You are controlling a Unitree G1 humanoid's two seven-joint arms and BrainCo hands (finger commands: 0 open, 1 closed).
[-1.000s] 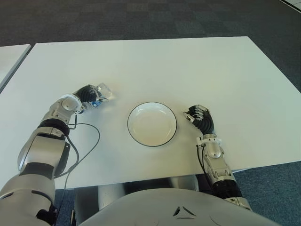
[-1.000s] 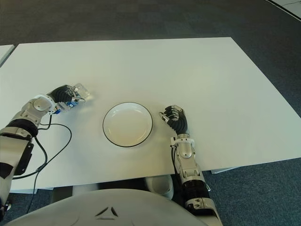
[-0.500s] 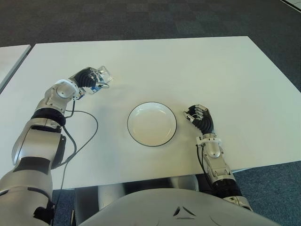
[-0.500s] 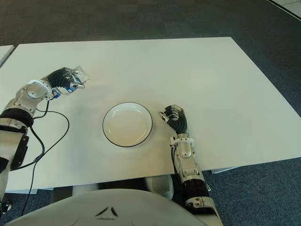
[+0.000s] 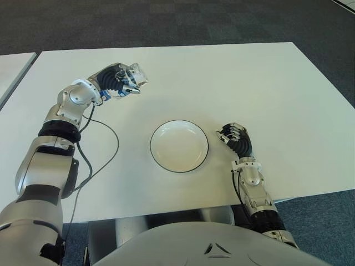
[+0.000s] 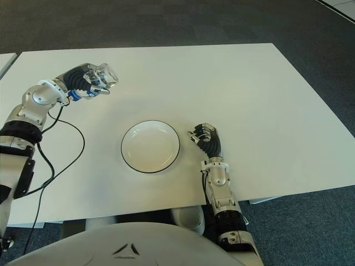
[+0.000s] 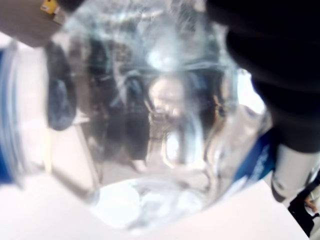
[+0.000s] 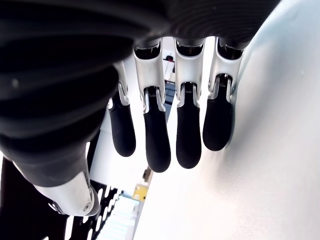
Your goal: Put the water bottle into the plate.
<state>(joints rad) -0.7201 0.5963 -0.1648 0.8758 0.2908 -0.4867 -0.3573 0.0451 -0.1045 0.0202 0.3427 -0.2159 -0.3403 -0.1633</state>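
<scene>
- Left eye view: left hand (image 5: 113, 86) grips water bottle (image 5: 136, 76), aloft, up-left of plate (image 5: 179, 146).
- Right hand (image 5: 236, 138): beside plate's right; fingers loosely curled, empty.
- Step: carrying; next, likely lower onto plate.

One table (image 5: 233, 77) stood in view, with the edge of a second table (image 5: 14, 64) at the frame's upper left. There was one plate (image 5: 179, 146), one bottle (image 5: 133, 76), some cables (image 5: 100, 155) and two hands: left (image 5: 113, 83), right (image 5: 236, 138).
</scene>
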